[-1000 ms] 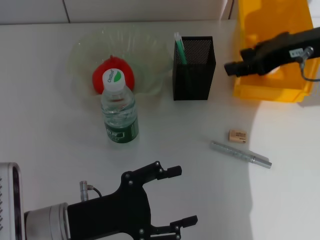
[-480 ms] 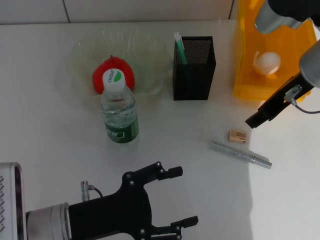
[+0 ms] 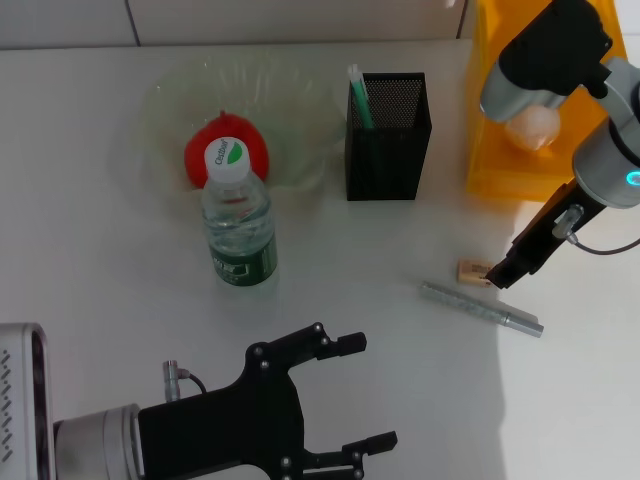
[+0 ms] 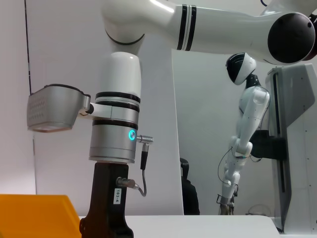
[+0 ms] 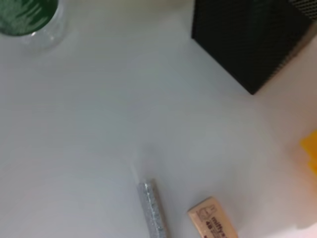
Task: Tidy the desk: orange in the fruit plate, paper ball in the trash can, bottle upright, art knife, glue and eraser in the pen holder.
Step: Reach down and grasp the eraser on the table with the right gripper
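Note:
The orange (image 3: 226, 152) lies in the glass fruit plate (image 3: 300, 100). The bottle (image 3: 238, 225) stands upright in front of the plate. The black mesh pen holder (image 3: 388, 135) holds a green-and-white glue stick (image 3: 358, 95). The paper ball (image 3: 533, 126) lies in the yellow trash can (image 3: 500, 150). The eraser (image 3: 474, 272) and the silver art knife (image 3: 480, 307) lie on the desk; both also show in the right wrist view, eraser (image 5: 213, 223) and knife (image 5: 154, 210). My right gripper (image 3: 502, 275) hangs just right of the eraser. My left gripper (image 3: 352, 392) is open and empty at the desk's near edge.
The right wrist view also shows the pen holder (image 5: 252, 34) and the bottle (image 5: 27, 17). The left wrist view shows my right arm (image 4: 114, 148) and the trash can's rim (image 4: 34, 215). White desk surface lies between the bottle and the knife.
My right arm swung from over the yellow trash can down and towards me to the eraser. The paper ball now shows in the can. The left arm has not moved.

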### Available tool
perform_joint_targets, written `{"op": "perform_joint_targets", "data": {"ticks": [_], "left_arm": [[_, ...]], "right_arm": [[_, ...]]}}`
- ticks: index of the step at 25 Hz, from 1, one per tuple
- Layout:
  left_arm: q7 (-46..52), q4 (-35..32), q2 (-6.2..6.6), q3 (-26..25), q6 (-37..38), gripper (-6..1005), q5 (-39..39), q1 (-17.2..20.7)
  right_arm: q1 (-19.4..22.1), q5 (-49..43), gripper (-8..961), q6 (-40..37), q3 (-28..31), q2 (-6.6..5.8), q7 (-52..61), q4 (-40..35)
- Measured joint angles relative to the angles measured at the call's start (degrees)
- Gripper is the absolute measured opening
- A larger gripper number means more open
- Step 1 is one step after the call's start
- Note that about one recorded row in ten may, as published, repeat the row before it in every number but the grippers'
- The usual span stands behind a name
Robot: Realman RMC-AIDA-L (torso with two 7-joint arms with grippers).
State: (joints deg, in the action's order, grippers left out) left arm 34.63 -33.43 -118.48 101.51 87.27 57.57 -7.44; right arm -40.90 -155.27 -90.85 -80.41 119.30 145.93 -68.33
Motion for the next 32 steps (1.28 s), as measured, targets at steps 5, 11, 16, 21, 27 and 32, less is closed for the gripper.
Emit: {"op": "perform_joint_targets", "data": {"ticks": [5, 11, 16, 21, 27, 32], "left_arm": [[0.00, 0.60, 0.00, 0.00, 0.00, 813, -0.01, -0.03], [0.00, 0.74, 0.00, 0.00, -0.08, 813, -0.01, -0.18], [0.00, 0.74, -0.07, 0.00, -0.09, 812, 0.00, -0.20], [0.00, 0.74, -0.09, 0.00, 0.02, 812, -0.03, -0.21], [0.00, 0.74, -0.09, 0.00, 0.02, 812, -0.03, -0.20], [0.00, 0.74, -0.09, 0.00, 0.10, 812, 0.00, -0.14]], "right_arm": [[0.02, -0.43, 575, 2.89, -3.48, 0.00, -5.25, 1.15], [0.00, -0.47, 574, 5.59, -4.16, 0.07, -9.79, 1.87], [-0.61, 0.00, 573, 6.74, -5.41, 0.21, -10.66, 3.39], [-0.98, 0.64, 572, 7.75, -7.39, 0.25, -10.66, 3.82], [-2.63, 1.84, 556, 9.71, -7.92, 0.32, -10.55, 7.41], [-3.89, 2.95, 519, 10.58, -8.01, 0.32, -10.35, 9.95]]}}
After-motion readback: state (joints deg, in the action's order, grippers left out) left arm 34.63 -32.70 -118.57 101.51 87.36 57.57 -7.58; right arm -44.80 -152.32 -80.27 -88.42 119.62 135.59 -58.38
